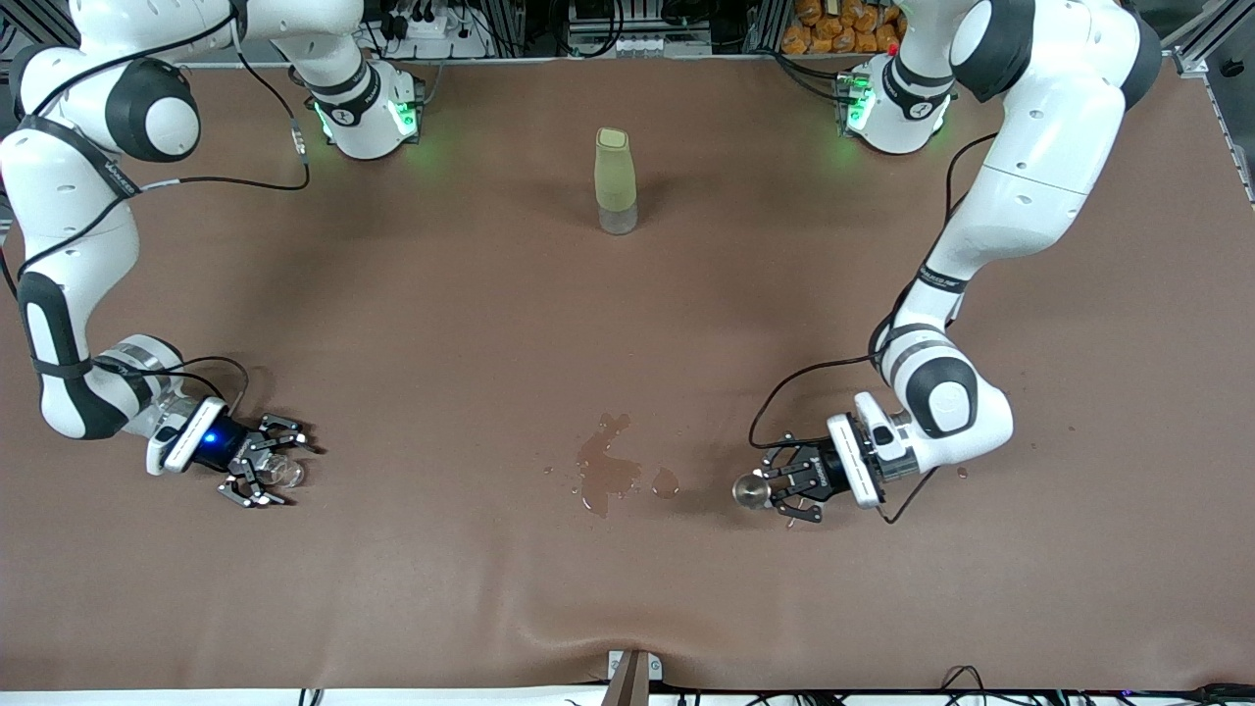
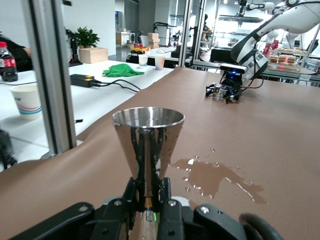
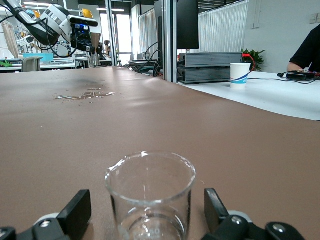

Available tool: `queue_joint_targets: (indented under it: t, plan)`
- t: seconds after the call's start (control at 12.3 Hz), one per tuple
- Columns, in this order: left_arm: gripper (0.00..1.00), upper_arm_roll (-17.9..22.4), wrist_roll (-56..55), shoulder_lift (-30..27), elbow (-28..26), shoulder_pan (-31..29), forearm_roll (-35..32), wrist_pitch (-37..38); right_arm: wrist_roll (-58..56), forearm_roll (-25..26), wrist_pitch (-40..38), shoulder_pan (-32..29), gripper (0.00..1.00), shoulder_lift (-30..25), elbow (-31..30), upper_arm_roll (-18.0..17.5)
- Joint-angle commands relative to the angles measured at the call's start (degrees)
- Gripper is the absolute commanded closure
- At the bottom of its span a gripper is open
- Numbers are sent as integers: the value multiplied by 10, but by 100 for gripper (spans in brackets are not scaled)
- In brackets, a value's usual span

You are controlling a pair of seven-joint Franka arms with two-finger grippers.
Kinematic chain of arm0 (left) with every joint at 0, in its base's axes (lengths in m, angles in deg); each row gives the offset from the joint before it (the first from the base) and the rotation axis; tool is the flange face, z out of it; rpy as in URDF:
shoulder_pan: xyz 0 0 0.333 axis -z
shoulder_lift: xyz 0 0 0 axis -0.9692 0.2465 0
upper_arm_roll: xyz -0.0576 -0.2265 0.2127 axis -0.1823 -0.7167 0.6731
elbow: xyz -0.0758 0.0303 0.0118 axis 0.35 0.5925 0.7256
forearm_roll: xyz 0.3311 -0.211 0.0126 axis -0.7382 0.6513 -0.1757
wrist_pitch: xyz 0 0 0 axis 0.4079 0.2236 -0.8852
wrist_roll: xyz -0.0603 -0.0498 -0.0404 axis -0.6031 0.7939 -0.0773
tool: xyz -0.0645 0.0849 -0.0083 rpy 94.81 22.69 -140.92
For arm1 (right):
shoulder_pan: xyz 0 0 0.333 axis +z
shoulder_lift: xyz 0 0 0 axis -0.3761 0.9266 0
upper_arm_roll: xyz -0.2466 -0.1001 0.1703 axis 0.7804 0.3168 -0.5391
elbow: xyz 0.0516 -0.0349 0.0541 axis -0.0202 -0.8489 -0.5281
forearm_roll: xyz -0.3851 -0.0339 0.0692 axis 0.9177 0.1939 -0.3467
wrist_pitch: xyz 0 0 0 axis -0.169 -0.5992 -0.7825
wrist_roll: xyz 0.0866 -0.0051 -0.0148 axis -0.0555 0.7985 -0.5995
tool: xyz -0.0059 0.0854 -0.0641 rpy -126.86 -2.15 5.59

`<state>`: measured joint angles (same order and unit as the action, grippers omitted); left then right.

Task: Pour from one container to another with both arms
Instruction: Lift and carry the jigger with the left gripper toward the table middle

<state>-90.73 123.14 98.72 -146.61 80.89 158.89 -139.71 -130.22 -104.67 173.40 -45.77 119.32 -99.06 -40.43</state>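
A shiny metal jigger is upright with my left gripper shut on its narrow waist. In the front view the jigger and the left gripper are well above the table toward the left arm's end, beside a spill. A clear glass beaker stands on the table between the fingers of my right gripper, which is open with a gap on each side. The right gripper and beaker are toward the right arm's end.
A puddle of brown liquid with small drops lies on the brown table cover between the two grippers. A tall yellow-green bottle stands upright farther from the front camera, between the arms' bases.
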Motion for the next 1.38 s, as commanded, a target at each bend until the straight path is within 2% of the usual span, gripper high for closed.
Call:
queue_joint_targets:
  t: [0.0,0.08,0.16,0.49,0.73,1.06,1.3]
  plan:
    - [100,4,4,-11,1,10,8,-8,-8,-17,1,9,67,11,10,2]
    - [100,1,9,-15,1,8,6,-2,-9,-15,4,9,98,11,10,2]
    - [100,-8,19,-22,-1,2,5,0,-9,-15,4,10,100,11,10,2]
    - [100,-24,15,-40,-2,0,-10,17,-5,-13,2,12,100,11,10,2]
    - [100,-51,2,-50,1,9,-3,11,-1,-14,-2,20,100,7,10,1]
    - [100,-51,-14,-57,2,36,-6,6,18,-14,-29,34,100,6,11,0]
    - [100,-51,-44,-55,23,84,-3,-72,19,-15,-76,35,100,-3,12,0]
